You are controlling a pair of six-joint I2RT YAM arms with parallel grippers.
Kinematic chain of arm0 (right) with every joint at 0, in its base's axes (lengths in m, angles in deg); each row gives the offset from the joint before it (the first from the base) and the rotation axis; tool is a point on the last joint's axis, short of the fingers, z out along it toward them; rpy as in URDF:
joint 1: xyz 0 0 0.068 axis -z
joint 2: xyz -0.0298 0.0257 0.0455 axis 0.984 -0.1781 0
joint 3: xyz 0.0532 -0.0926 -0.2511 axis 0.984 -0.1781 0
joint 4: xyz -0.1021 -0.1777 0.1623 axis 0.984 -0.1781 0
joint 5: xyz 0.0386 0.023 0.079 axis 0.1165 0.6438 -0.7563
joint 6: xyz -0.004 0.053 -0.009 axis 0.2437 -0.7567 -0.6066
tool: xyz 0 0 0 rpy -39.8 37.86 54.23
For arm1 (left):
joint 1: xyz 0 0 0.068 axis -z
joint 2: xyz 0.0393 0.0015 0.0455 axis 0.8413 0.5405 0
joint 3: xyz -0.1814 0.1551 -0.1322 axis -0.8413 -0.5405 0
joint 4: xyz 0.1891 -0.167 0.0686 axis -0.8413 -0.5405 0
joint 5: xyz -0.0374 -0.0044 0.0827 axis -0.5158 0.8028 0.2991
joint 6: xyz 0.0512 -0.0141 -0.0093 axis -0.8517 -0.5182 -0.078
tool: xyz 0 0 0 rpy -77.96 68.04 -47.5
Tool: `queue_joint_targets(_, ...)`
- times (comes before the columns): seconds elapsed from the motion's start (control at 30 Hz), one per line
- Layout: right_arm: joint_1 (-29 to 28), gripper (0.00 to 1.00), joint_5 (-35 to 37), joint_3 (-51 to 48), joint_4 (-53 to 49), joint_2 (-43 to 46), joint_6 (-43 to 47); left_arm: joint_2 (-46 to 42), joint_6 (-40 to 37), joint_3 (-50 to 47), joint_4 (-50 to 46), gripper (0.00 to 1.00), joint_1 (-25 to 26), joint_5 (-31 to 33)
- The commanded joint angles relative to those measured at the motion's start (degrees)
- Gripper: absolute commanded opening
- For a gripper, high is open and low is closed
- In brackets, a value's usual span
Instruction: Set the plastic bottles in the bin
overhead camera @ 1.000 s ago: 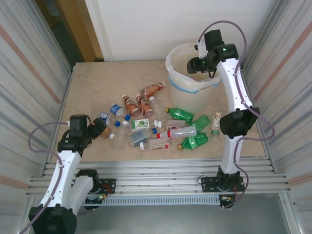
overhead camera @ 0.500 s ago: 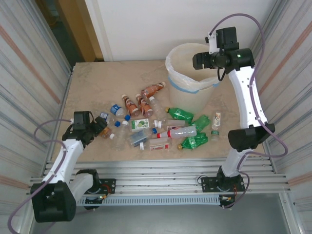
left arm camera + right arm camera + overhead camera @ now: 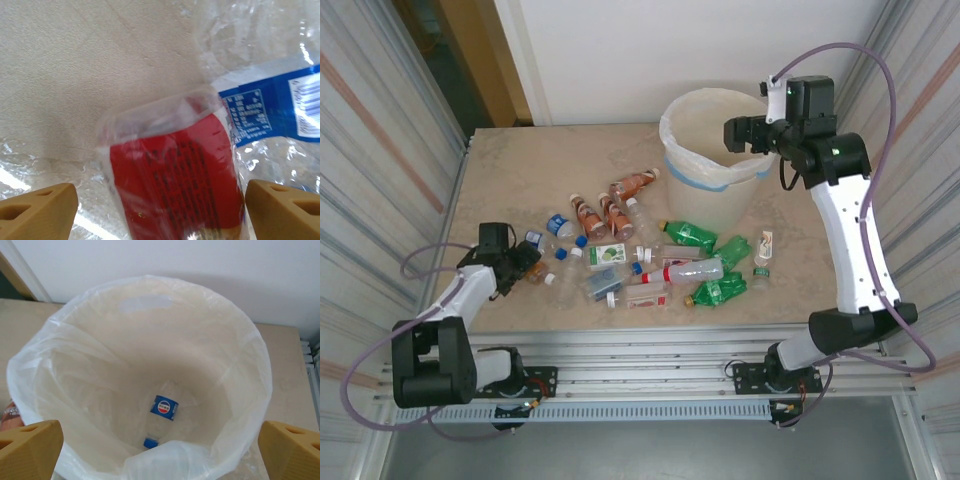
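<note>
Progress is slight, judging by how the bottles lie. At the left end of the heap the left claw (image 3: 527,262) sits low over the tabletop (image 3: 520,170). Its wrist view shows the jaws spread wide to either side of a clear bottle with a red label (image 3: 172,185). That bottle lies flat beside a crumpled one with a blue label (image 3: 265,110), and no grip is closed on it yet.

Across the middle, the heap of bottles (image 3: 640,262) covers the near half of the tabletop: brown, clear and green ones, lying loose and touching one another. All of these are left to move.

Further right, at the far corner, stands the bin (image 3: 720,205). One bottle with a blue label (image 3: 164,407) lies at the bottom of its liner, and I can make out no other there. The right claw (image 3: 738,135) hangs above the bin's rim, jaws wide apart and empty.
</note>
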Motion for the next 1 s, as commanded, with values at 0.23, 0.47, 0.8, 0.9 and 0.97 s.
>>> queue_joint_targets(0.23,-3.3,0.98,1.9,-5.4,3.4,4.4,-1.7,5.9,1.3,1.3,2.7,0.81,-0.8,-1.0)
queue_joint_targets(0.47,-5.4,0.98,2.6,-7.8,5.4,5.6,-2.3,6.5,1.7,0.0,2.9,0.66,-1.0,-1.1)
queue_joint_targets(0.8,-8.9,0.98,0.0,-11.5,9.4,7.9,-2.8,-4.0,1.1,-0.2,-1.6,0.55,-1.9,-2.0)
queue_joint_targets(0.9,-11.0,0.98,-1.5,-12.9,10.7,8.5,-3.4,-8.7,0.8,0.3,-3.6,0.54,-1.9,-3.7)
queue_joint_targets(0.97,-13.1,0.98,-2.0,-13.5,11.4,8.5,-3.7,-12.1,0.5,1.1,-5.0,0.54,-1.9,-5.0)
